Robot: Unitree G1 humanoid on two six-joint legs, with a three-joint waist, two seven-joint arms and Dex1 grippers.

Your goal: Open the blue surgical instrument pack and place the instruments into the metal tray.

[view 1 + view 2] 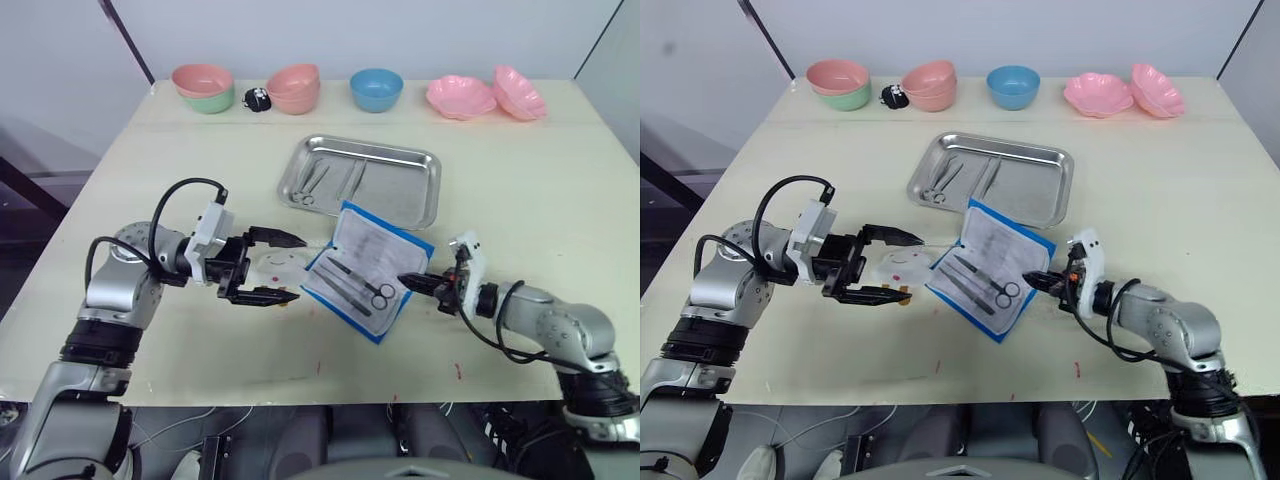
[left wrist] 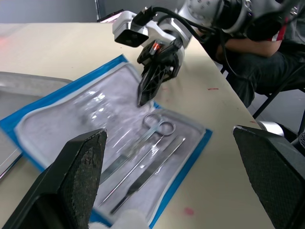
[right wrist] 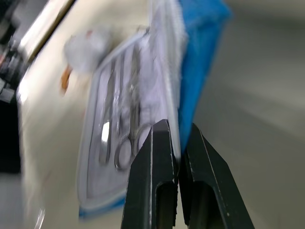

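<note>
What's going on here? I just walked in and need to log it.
A two-armed robot is unpacking a flat blue fold-out instrument pack that lies open on the table. Its right gripper is shut on the pack's edge. Slim silver scissors and forceps lie in the pale lining, and a few instruments lie in the shiny rectangular steel tray behind it. The left gripper is open beside the pack, above a small white toy.

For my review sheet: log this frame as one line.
pack: open, beside tray | instruments: three in pack, some in tray | left tool: open near pack | right tool: shut at pack edge
</note>
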